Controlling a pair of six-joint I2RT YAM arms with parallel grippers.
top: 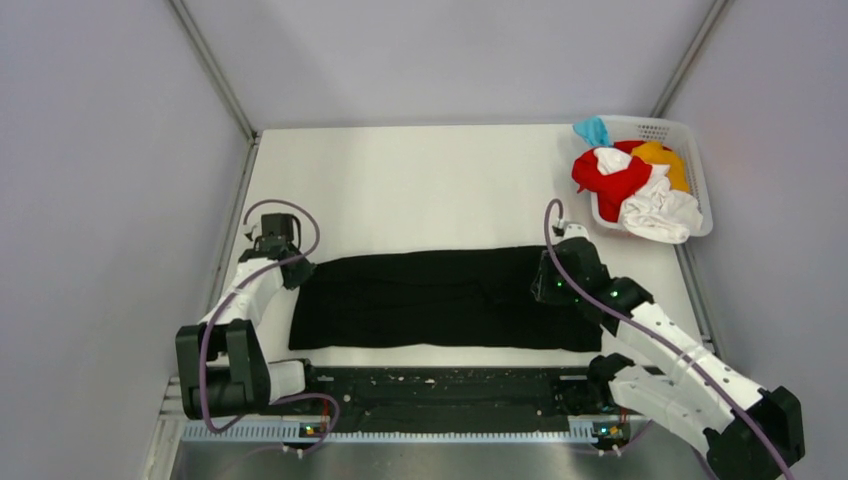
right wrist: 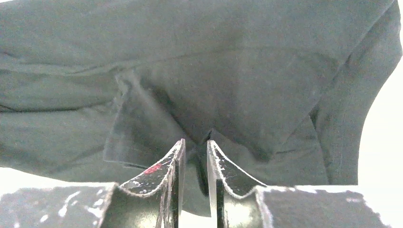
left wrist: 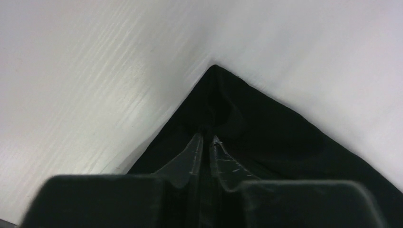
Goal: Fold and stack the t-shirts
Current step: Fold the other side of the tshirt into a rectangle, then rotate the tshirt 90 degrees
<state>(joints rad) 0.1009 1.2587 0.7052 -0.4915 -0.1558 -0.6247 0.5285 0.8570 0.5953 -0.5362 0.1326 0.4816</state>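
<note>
You have the black t-shirt (top: pixel 440 298) flat, in a wide band. Beyond its far right corner: basket (top: pixel 703 172) heaped with loose shirts (top: pixel 612 182). Left gripper (left wrist: pixel 206 137) clenched on its left corner. Right gripper (right wrist: pixel 195 143) parted a crack, tips above its right end.

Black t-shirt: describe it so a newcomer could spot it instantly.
On the white table, look at the near half, between the two arms. The black t-shirt lies flat there as a wide strip. It is the only dark, spread-out garment; the coloured shirts sit bunched in the white basket at the far right corner.
</note>
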